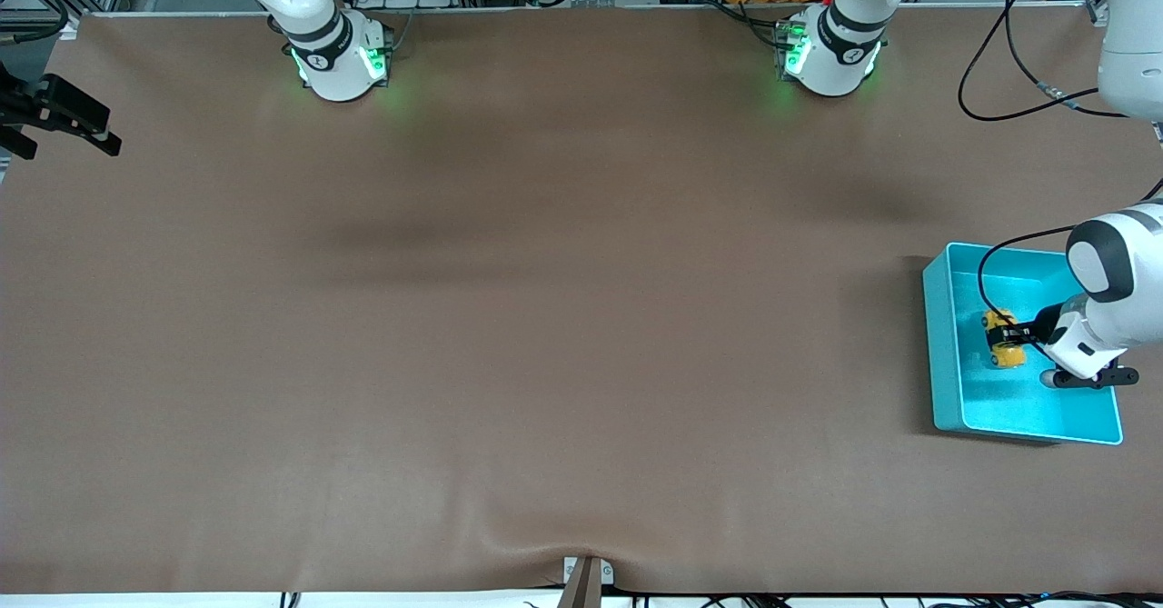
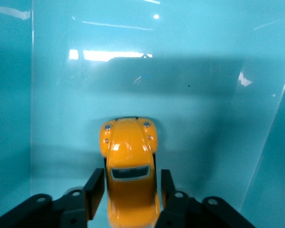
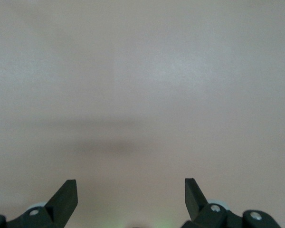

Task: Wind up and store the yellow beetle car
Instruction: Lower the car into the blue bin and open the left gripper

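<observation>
While the left gripper [image 1: 1010, 335] sits low inside the teal bin [image 1: 945, 353], at the left arm's end of the table, we find the yellow beetle car [image 1: 1002, 338] between its fingers, which flank the car's sides just aft of the windscreen. In the left wrist view the car [image 2: 129, 171] points away from the camera with its nose toward the bin wall [image 2: 133, 71], and the fingers [image 2: 95, 187] appear to touch the body on both sides. We judge the grip to be opening to release the car, though we cannot confirm whether the wheels rest on the bin floor or hang just above it.

We take the step in hand to be the storing, with release now under way. To do it well, we would have the car lowered until the wheels bear on the floor before the fingers part further, so it neither drops nor tips. Should the spring be wound, the car may run into the wall on release; the bin should contain it. The fingers should spread evenly and rise straight up, clear of the rim.

The right gripper [image 1: 54, 117] waits over bare table [image 1: 545, 317] at the right arm's end, fingers [image 3: 66, 197] spread wide and holding nothing.
</observation>
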